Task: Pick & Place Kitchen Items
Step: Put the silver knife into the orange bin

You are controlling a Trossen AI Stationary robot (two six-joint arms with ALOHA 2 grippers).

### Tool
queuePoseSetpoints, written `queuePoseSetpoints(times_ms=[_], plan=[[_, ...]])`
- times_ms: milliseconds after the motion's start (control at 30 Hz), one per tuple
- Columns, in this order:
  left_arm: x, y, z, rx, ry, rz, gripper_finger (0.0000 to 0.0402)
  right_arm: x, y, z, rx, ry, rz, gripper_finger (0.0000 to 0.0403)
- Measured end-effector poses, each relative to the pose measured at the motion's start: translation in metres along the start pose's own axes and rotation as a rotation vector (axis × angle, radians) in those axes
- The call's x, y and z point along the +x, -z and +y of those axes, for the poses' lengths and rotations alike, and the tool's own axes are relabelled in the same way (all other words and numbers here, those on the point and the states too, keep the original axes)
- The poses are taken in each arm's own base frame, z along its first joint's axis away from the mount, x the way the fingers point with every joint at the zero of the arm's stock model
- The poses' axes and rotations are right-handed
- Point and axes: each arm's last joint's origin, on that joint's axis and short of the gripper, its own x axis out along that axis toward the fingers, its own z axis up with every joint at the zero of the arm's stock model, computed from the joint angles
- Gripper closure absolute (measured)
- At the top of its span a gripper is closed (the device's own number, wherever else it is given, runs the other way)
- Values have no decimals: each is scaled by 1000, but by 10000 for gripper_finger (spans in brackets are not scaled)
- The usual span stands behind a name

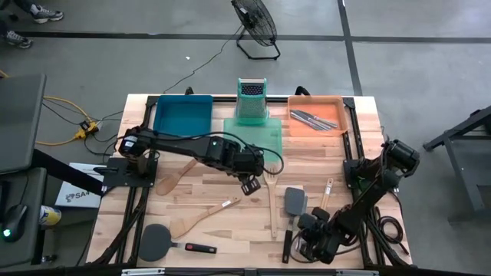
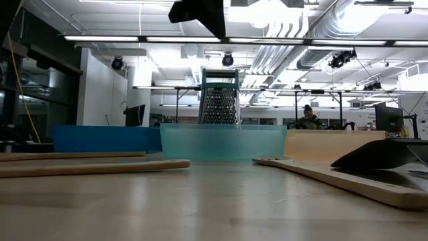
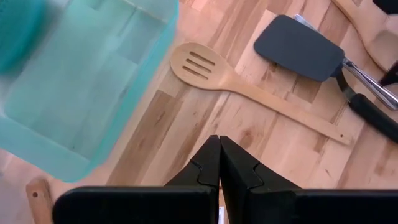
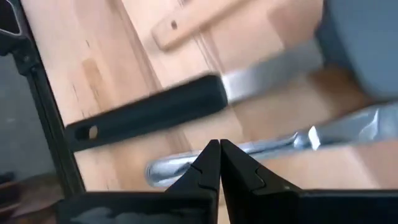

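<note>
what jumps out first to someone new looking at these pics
Three plastic trays line the table's far edge: blue, green and orange, with the upright metal box grater standing in the green tray. The left claw, shut and empty, hovers mid-table beside the pale slotted wooden spoon. The right claw, shut, sits near the front edge over the black-handled utensils.

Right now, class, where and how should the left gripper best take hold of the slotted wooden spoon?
Grip the slotted spoon mid-handle, coming from above with fingers across the shaft. It lies flat on the table; the handle is narrow and straight, clear of the green tray and black spatula. The left gripper, now shut, must open first.
</note>
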Motion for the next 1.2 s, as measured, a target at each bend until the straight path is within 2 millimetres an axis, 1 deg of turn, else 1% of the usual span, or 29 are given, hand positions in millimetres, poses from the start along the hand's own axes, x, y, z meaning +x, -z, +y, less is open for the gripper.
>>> queuePoseSetpoints(times_ms=[133, 333, 400, 500, 667, 1000, 1200], plan=[[-1, 2, -4, 1, 9, -2, 402, -4, -1, 4, -86, 14, -96, 400], [-2, 5, -7, 13, 15, 5, 402, -9, 10, 2, -155, 50, -176, 400], [-3, 8, -11, 22, 21, 7, 402, -10, 14, 2, -167, 49, -171, 400], [-4, 10, -14, 27, 26, 8, 402, -6, 18, 2, -202, 52, -146, 400], [-1, 11, -17, 29, 28, 10, 402, 7, 26, 2, -212, 61, -114, 400], [-1, 11, -17, 27, 29, 7, 402, 10, 27, 3, -207, 52, -95, 400], [-1, 10, -17, 11, 31, 4, 402, 18, 31, 6, -195, 28, -95, 400]])
